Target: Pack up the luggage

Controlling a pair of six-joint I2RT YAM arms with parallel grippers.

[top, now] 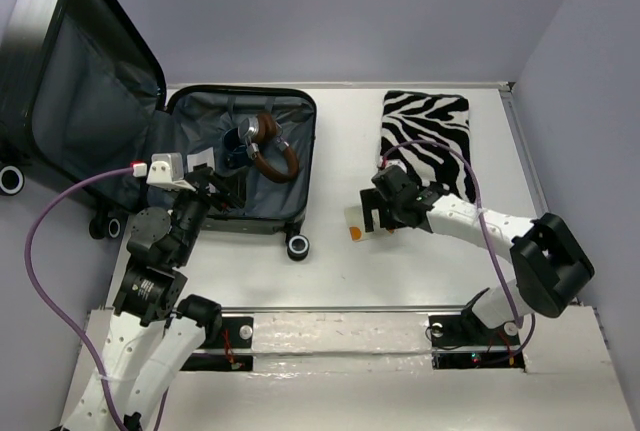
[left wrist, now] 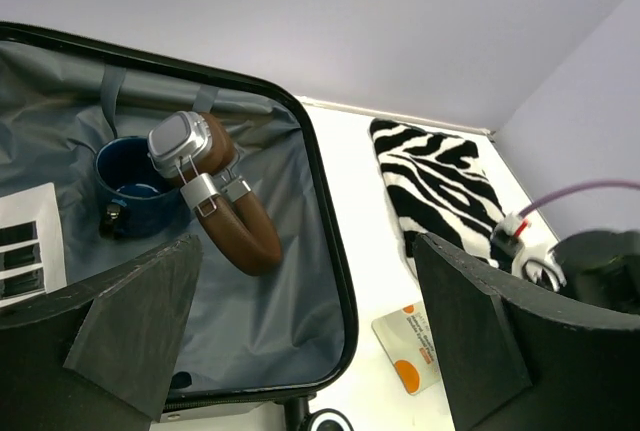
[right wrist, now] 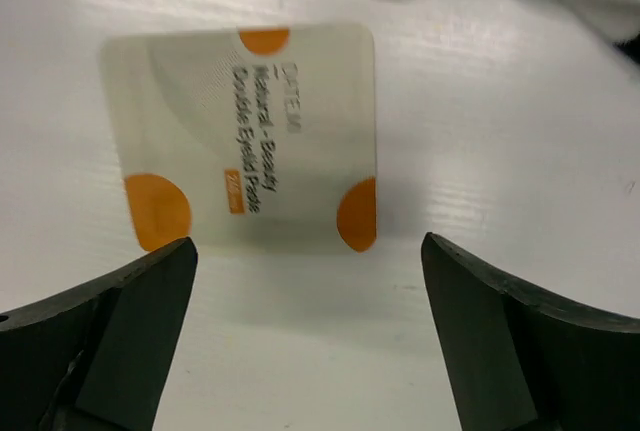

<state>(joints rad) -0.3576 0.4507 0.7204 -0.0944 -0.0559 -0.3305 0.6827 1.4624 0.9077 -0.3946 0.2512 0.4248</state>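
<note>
The luggage (top: 283, 197) lies open at the table's left, its lid (top: 80, 81) standing open at the case's left. Inside on the grey lining (left wrist: 270, 321) rest brown headphones (top: 270, 151) (left wrist: 225, 206) and a blue cup (top: 234, 148) (left wrist: 128, 183). My left gripper (top: 222, 194) (left wrist: 305, 346) hovers open over the case's near part, holding nothing. A flat silver packet with orange spots (top: 354, 230) (right wrist: 245, 136) (left wrist: 410, 349) lies on the table right of the case. My right gripper (top: 372, 218) (right wrist: 310, 341) is moving open over it, with nothing between the fingers.
A zebra-striped cloth (top: 426, 139) (left wrist: 440, 181) lies at the back right of the table. A white card with black rectangles (left wrist: 25, 241) lies in the case's left part. The case's wheels (top: 297, 246) stick out toward the arms. Purple walls close in the table.
</note>
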